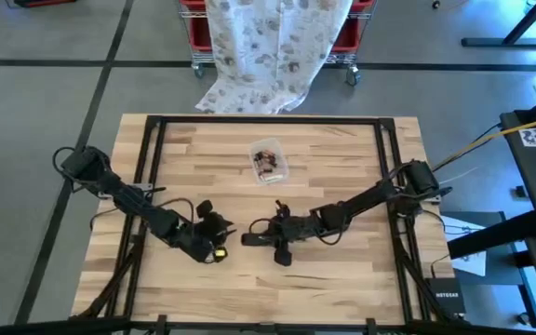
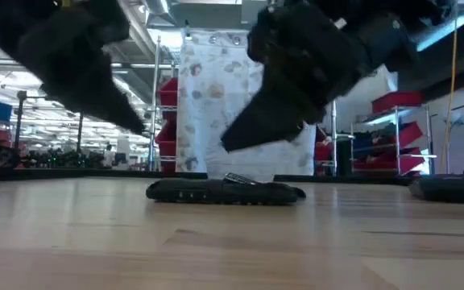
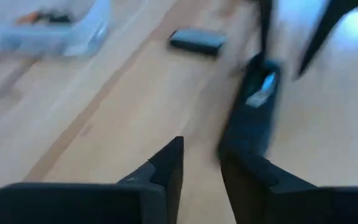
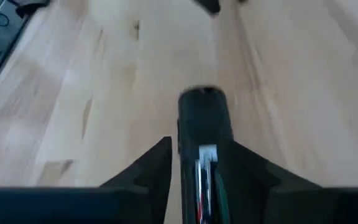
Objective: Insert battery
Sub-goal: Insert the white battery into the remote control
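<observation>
A black remote (image 2: 224, 192) lies flat on the wooden table, near the middle toward the front edge. One end of the remote (image 4: 204, 134) shows an open compartment. My right gripper (image 4: 201, 165) is open, its fingers standing to either side of that end; in the low view my right gripper (image 2: 240, 137) hangs just above it. My left gripper (image 3: 201, 177) is open with nothing between its fingers, a short way off the remote's (image 3: 253, 106) other end, on the table's left side. In the high view both grippers (image 1: 214, 233) (image 1: 266, 236) face each other.
A clear plastic box (image 1: 270, 160) with small items stands toward the far middle of the table. A small flat black piece (image 3: 197, 42) lies between it and the remote. A dark frame (image 1: 152, 167) runs along the table's sides.
</observation>
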You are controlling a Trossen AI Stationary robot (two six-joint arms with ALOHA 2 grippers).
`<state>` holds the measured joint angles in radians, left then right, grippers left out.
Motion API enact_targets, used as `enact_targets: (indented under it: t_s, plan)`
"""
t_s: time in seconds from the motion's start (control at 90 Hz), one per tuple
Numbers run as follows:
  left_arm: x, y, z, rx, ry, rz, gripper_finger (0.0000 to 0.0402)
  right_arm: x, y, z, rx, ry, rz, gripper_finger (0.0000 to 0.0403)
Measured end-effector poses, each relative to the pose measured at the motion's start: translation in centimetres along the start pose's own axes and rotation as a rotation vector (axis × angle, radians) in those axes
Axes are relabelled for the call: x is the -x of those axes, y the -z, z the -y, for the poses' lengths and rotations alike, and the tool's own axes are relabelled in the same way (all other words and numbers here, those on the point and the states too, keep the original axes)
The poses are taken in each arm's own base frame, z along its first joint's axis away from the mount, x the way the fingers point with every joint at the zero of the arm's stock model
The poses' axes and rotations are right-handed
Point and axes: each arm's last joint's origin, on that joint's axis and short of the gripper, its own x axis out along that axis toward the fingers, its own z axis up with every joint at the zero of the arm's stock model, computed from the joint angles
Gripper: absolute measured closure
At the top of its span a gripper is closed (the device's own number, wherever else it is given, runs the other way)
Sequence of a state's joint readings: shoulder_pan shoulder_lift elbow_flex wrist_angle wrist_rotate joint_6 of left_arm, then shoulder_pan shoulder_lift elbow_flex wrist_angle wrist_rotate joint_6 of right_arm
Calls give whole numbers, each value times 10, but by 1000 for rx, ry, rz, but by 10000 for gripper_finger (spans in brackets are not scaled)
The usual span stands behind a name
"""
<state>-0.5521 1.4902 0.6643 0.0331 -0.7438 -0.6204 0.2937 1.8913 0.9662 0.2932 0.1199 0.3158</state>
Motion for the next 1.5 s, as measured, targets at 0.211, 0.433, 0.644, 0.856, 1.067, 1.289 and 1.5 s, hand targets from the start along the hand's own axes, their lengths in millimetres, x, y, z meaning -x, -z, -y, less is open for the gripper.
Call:
enact_targets:
  t_s: [0.211,0.433,0.644,0.856,1.067,1.289,1.5]
  plan:
    - [-10,-6,-3,9,36,2,315,-7,3,5,9,23,-40,394]
    - [-39,1,-1,14,103,-29,315,-13,8,11,-4,9,-64,401]
    - [-64,11,-2,19,178,-68,315,-17,11,10,-6,-32,-73,402]
    - [-76,17,-5,39,195,-100,315,-17,12,11,-11,-34,-93,403]
    - [-77,19,-4,39,192,-105,315,-16,19,12,-31,-13,-168,403]
    - [-77,19,-4,42,190,-112,315,-16,21,12,-50,-18,-194,403]
    - [-78,20,-5,42,189,-116,315,4,4,8,21,-40,-146,403]
